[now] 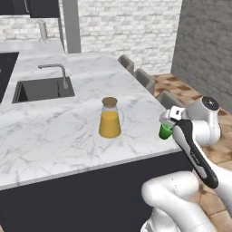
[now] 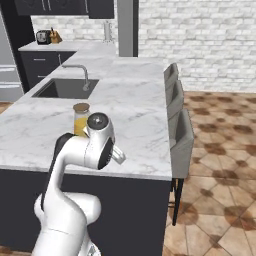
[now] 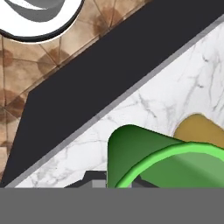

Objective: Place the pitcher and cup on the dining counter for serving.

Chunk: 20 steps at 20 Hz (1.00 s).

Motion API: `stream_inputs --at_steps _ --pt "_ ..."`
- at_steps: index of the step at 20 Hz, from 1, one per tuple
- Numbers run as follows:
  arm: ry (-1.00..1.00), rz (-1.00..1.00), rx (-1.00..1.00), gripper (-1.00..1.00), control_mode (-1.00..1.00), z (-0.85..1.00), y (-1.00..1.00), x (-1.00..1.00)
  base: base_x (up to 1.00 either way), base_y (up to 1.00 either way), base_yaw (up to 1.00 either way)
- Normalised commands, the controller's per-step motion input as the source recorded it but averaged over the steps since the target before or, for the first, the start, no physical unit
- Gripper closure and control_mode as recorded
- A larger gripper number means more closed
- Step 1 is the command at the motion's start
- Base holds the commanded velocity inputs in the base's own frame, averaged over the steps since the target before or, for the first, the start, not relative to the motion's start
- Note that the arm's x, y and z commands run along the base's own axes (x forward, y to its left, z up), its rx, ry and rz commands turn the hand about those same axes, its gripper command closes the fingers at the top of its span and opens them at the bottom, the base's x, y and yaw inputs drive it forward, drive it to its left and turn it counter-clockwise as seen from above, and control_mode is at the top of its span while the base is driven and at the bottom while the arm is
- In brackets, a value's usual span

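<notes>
pitchers: we count 1 (image 1: 110, 118)
cups: 1, green (image 1: 166, 131)
counters: 1 marble (image 1: 68, 131)
sinks: 1 (image 1: 41, 89)
faucets: 1 (image 1: 59, 72)
chairs: we see 3 (image 2: 180, 142)
toasters: 1 (image 2: 43, 36)

Glossy veined marble dining counter (image 1: 68, 131) (clear glass pitcher (image 1: 110, 118), smooth green cup (image 1: 166, 131)).

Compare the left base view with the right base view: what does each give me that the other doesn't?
Left base view alone: the green cup at the gripper, near the counter's edge, right of the pitcher. Right base view alone: a toaster on the back worktop, and the arm hiding the pitcher's lower part. Both: pitcher standing on the counter, sink, faucet, grey chairs.
</notes>
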Motion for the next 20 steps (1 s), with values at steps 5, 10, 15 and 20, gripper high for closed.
stream_inputs --at_steps 5,10,15,20 --pt "0.16 -0.21 0.03 1.00 -1.00 0.00 0.03 0.71 0.00 0.00 0.00" --pt "0.09 -0.14 0.01 1.00 -1.00 0.00 0.05 0.60 0.00 0.00 0.00" --pt "0.00 0.00 0.01 1.00 -1.00 -0.04 0.00 0.44 0.00 0.00 0.00" --pt "0.00 0.00 0.00 1.00 -1.00 -0.06 0.00 0.52 0.00 0.00 0.00"
